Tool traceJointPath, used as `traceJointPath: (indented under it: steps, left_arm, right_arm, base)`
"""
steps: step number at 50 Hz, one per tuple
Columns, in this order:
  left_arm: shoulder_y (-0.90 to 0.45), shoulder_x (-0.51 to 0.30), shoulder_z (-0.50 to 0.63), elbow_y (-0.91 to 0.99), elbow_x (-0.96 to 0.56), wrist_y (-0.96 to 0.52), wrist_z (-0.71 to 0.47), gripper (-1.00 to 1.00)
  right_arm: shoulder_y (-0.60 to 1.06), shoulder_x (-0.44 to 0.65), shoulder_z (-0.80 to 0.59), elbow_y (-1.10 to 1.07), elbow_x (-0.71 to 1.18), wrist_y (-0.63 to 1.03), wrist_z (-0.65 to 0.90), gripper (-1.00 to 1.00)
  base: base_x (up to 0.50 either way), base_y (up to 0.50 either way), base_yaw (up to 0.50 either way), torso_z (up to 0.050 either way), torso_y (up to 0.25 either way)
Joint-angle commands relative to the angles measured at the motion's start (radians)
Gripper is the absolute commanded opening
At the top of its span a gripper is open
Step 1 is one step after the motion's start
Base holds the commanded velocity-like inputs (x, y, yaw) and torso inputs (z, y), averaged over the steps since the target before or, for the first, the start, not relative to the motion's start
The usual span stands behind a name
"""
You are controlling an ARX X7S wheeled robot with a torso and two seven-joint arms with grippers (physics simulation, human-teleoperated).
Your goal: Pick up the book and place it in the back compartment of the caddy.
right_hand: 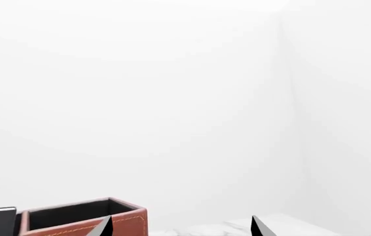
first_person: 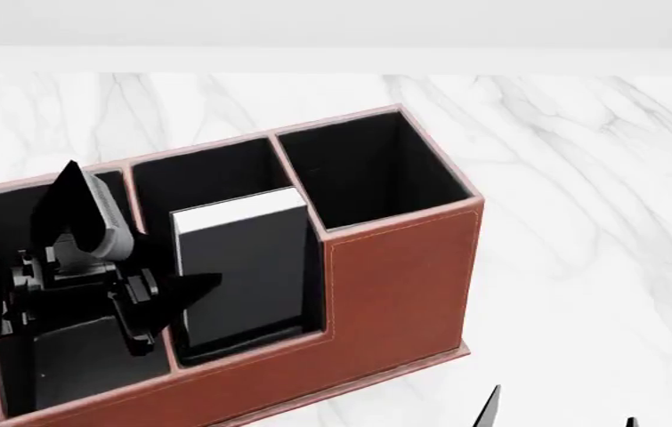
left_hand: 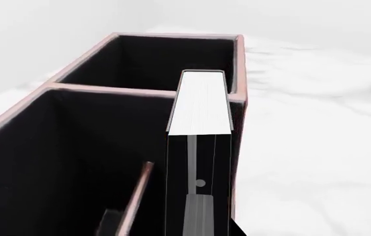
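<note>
Book (first_person: 246,271) upright in caddy (first_person: 395,276) front cell, left claw (first_person: 157,307) gripping it, right claw (right_hand: 181,227) spread wide

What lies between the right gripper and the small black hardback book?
In the head view, the outer wall of the reddish-brown leather-look caddy; the book stands inside.

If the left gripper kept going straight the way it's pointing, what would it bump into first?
Probably nothing new: the left gripper already touches the book. Pushed further, the book would likely meet the caddy wall beside it, though depth is hard to judge.
</note>
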Motion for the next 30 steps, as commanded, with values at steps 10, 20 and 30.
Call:
traceJointPath:
  steps: [10, 20, 30]
  left_arm:
    - [-0.012, 0.063, -0.226, -0.089, 0.127, -0.002, 0.051, -1.0]
    - [0.002, 0.07, -0.402, -0.089, 0.29, -0.018, 0.064, -1.0]
    - [0.013, 0.084, -0.598, -0.09, 0.495, -0.035, 0.07, -1.0]
  right_arm:
    - [0.006, -0.001, -0.005, 0.013, 0.0, -0.004, 0.003, 1.0]
    - [0.007, -0.001, -0.007, 0.018, -0.002, -0.007, 0.004, 1.0]
    - [0.004, 0.001, -0.01, 0.008, -0.002, 0.001, 0.006, 1.0]
  base:
    - [0.0, 0.0, 0.0, 0.001, 0.001]
    - [0.0, 0.0, 0.0, 0.0, 0.002]
    - [0.0, 0.0, 0.0, 0.0, 0.001]
